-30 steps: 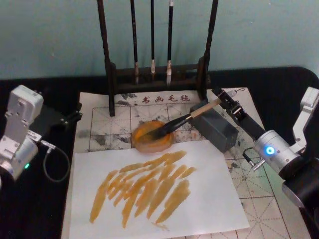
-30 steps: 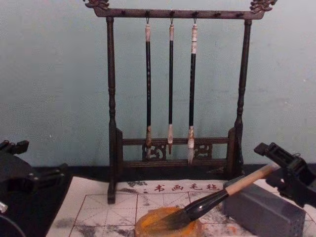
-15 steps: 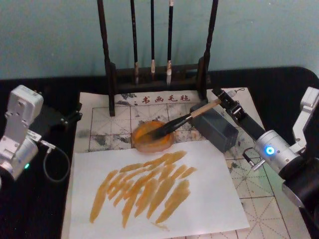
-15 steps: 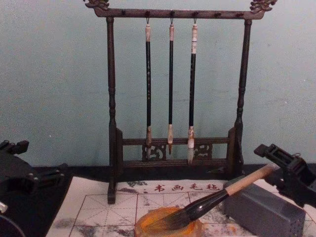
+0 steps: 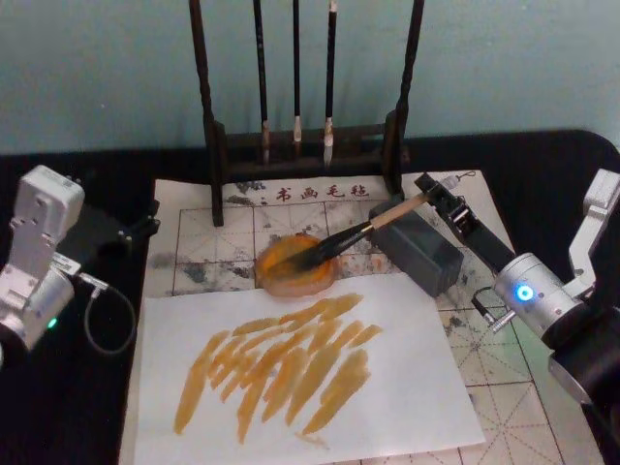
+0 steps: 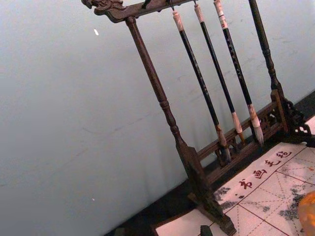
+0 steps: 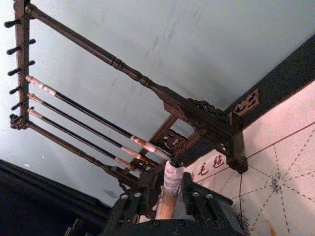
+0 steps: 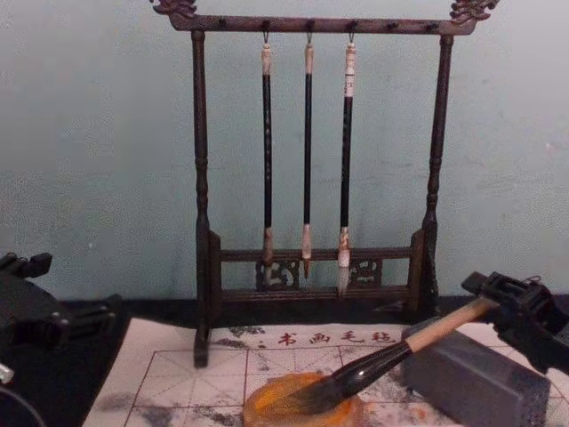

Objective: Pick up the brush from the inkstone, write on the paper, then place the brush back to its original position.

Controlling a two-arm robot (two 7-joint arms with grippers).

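Progress: orange strokes cover the white sheet (image 5: 407, 387) on the gridded paper (image 5: 194, 242) in front of the inkstone (image 5: 271, 283). The brush (image 5: 344, 237) lies tip-in-inkstone, its handle over the grey block (image 5: 426, 254) to the right, so I judge lifting it out remains. My right gripper (image 5: 441, 194) sits at the handle's end and the left gripper (image 5: 140, 228) is parked well left of the inkstone; the right is closing on the handle, the left is open and empty. Count: one of each above, plus one rack (image 5: 208, 126) behind the inkstone holding three thin brushes (image 5: 296, 68).
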